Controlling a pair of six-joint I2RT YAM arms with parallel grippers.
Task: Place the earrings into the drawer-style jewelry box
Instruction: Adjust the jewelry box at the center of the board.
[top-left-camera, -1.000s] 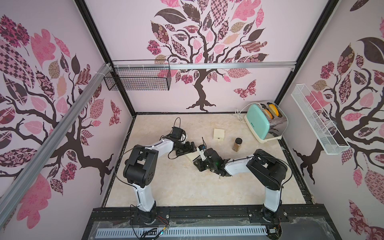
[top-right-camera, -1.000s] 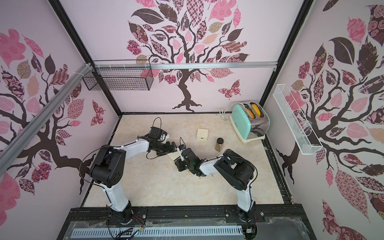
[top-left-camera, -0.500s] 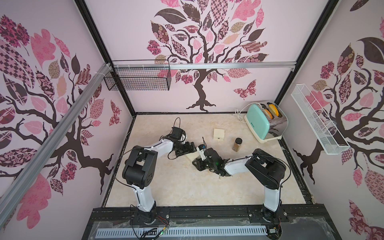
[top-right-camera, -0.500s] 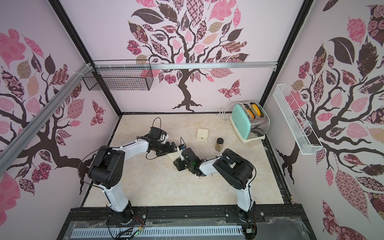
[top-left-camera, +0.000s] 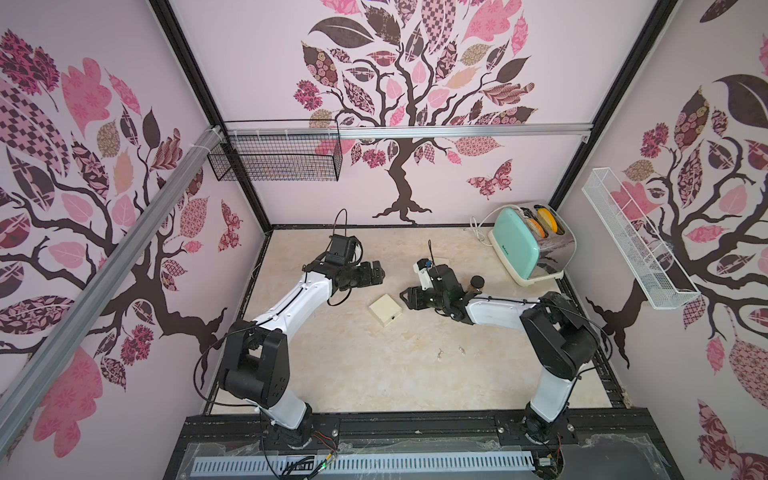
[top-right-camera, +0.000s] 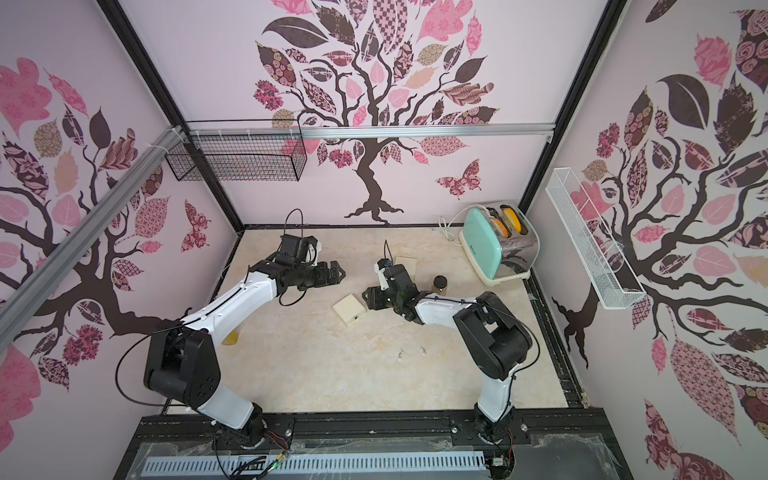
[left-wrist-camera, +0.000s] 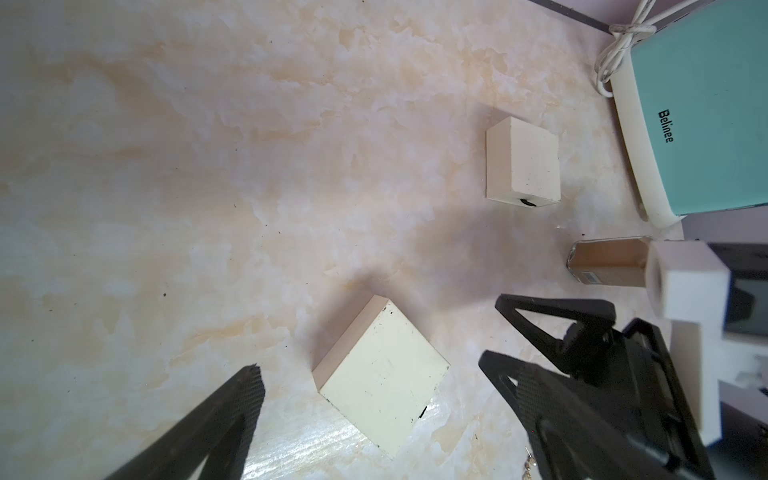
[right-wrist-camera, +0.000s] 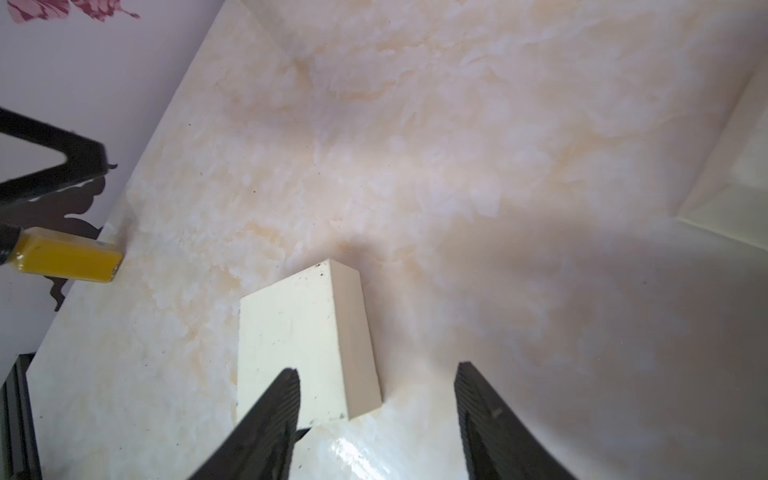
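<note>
Two tiny silvery earrings (top-left-camera: 440, 354) lay loose on the bare desk (top-left-camera: 332, 374), close to each other, in both top views. They were toward the front edge, before the right arm, and well apart from the jewelry box (top-left-camera: 386, 309).

This cream box lay flat near the middle of the desk and looked shut, as one block. The right pincer (top-left-camera: 409, 297) was low just beside the box, with its jaws partly apart and nothing between them. In the right wrist view one finger (right-wrist-camera: 286, 407) overlapped a corner of the box; I could not tell whether it touched.

The left pincer (top-left-camera: 376, 272) hung on the far side of the box, toward the back wall, its jaws spread wide and empty.

Behind the right wrist lay a second cream box (top-right-camera: 405, 262), and near it stood a brown-filled jar (top-left-camera: 476, 284). A mint toaster (top-left-camera: 523, 245) stood in the back right corner. A yellow jar (top-right-camera: 230, 338) stood by the left arm.
</note>
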